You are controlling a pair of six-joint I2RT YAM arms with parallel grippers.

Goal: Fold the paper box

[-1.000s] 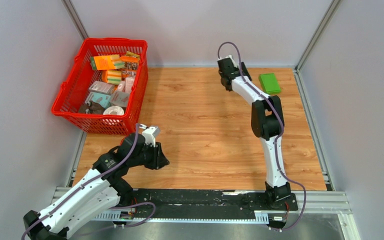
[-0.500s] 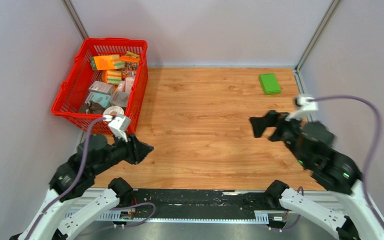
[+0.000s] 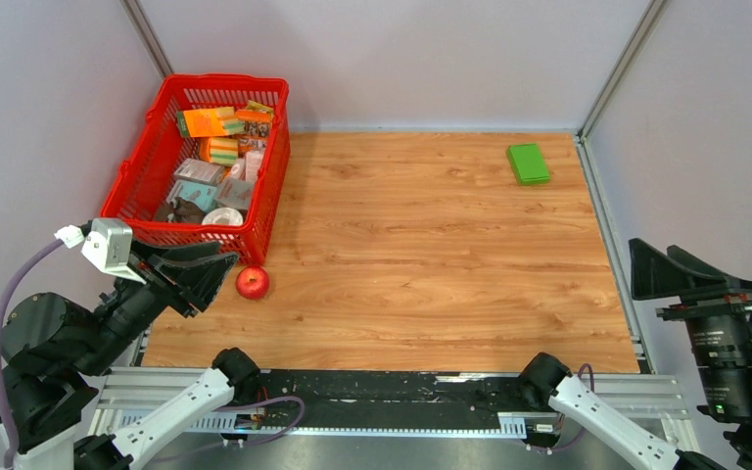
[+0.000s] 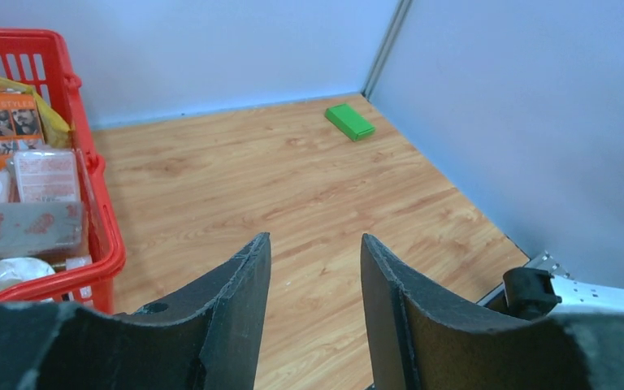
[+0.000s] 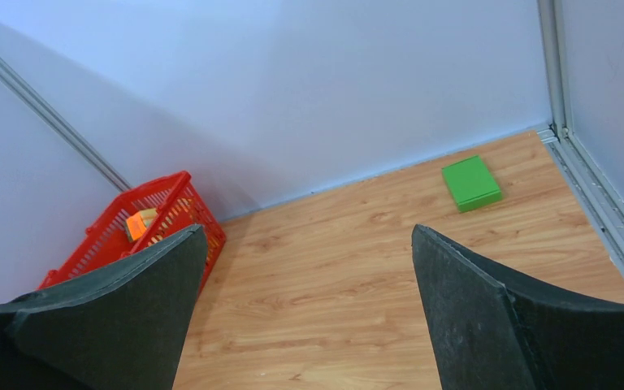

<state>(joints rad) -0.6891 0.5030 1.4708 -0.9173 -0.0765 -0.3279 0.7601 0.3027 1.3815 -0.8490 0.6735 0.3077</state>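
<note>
Pale walls all round, wood-grain tabletop (image 3: 421, 255) below. Left wrist view shows small pictures on an orange packet (image 4: 16, 114) in the red basket (image 3: 225, 79). Paper box (image 3: 528, 163) lies closed, a flat bright green slab in the far right corner, well apart from both arms. Left gripper (image 4: 314, 244): jaws parted, nothing between. Right gripper (image 5: 306, 231): spread wide, empty. Only the overhead view catches a red apple (image 3: 252, 283) beside the basket's near corner.

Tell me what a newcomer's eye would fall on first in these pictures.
First the red basket, crammed with small packages, at the far left. Then the green paper box, lying alone near the far right corner, and a red apple on the wooden table by the basket's near corner. The left hand and right hand are open and empty.
</note>
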